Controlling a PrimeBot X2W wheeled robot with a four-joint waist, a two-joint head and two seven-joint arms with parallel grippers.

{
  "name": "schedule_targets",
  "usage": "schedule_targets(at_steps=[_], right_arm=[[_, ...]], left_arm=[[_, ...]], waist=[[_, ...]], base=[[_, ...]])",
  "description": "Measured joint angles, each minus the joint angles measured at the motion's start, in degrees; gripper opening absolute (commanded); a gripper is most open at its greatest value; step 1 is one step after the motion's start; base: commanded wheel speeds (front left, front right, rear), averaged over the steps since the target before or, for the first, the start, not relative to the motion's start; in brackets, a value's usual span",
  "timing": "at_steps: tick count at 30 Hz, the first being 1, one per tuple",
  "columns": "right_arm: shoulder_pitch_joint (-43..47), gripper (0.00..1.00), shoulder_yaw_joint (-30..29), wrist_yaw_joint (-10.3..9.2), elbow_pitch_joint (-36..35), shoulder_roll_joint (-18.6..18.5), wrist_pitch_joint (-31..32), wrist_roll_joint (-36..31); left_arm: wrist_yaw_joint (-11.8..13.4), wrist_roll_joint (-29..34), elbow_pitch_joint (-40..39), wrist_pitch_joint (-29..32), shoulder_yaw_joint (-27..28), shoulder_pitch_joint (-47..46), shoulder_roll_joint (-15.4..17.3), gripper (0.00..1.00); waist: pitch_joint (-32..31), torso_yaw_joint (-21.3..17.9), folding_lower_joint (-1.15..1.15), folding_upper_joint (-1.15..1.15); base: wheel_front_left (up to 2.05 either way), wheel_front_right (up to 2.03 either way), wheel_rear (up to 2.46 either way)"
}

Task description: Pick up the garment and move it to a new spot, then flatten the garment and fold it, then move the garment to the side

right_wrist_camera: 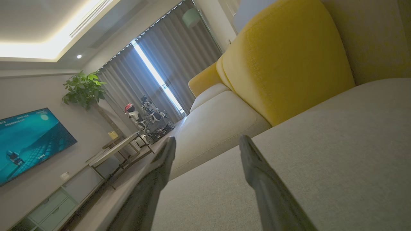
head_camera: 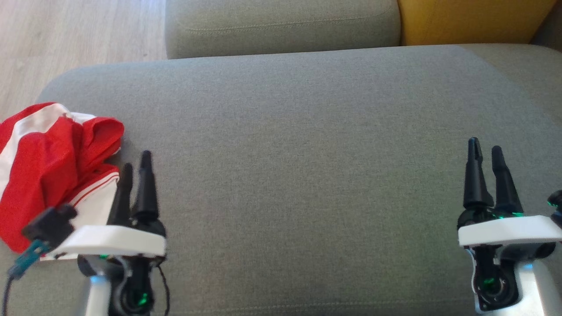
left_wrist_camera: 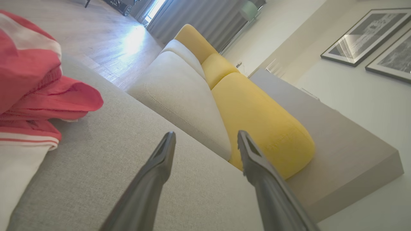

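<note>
- Both grippers stand released and empty: left gripper (head_camera: 136, 160) just beside the garment (head_camera: 48, 162), right gripper (head_camera: 485, 145) well apart.
- It lies crumpled at the left end of the seat cushion (head_camera: 298, 153), so the pickup looks not yet begun.
- Next, the left gripper probably needs to reach left and pinch a raised fold.

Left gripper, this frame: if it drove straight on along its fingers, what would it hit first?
Probably the pale cushion behind the bare grey seat cushion; the left gripper points nearly level. The red and white garment lies off to its left, out of that line.
</note>
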Motion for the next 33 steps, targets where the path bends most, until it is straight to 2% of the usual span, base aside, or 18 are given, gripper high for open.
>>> schedule_targets(at_steps=[5, 14, 21, 28, 33], right_arm=[[0.01, 1.00, 1.37, 0.00, -0.13, -0.01, -0.79, -5.06], [0.02, 1.00, 2.56, 0.00, 1.26, -0.03, -2.33, -12.74], [0.01, 1.00, 3.31, 0.00, 1.14, -0.04, -3.45, -18.73], [0.03, 1.00, 3.69, 0.00, 1.25, -0.05, -4.71, -24.12], [0.16, 1.00, 4.13, 0.00, 3.42, -0.09, -5.35, -28.19]], left_arm=[[2.68, 6.88, -0.49, -0.58, -4.98, -0.24, 1.68, 1.00], [11.74, 15.77, 0.52, -2.26, -15.67, -2.40, 7.30, 1.00], [18.18, 19.31, 1.82, -3.14, -22.56, -4.58, 10.09, 1.00], [22.45, 22.98, 2.86, -4.41, -28.05, -5.83, 11.92, 1.00], [23.90, 25.23, 4.34, -5.30, -31.38, -6.44, 12.89, 1.00]], waist=[[0.09, 0.03, 0.00, 0.00], [0.21, 0.01, 0.00, 0.00], [0.17, -0.04, 0.00, 0.00], [-0.33, 0.07, 0.00, 0.00], [-0.43, 0.22, 0.00, 0.00]], base=[[0.00, 0.00, 0.00], [0.00, 0.00, 0.00], [0.00, 0.00, 0.00], [0.00, 0.00, 0.00], [0.00, 0.00, 0.00]])
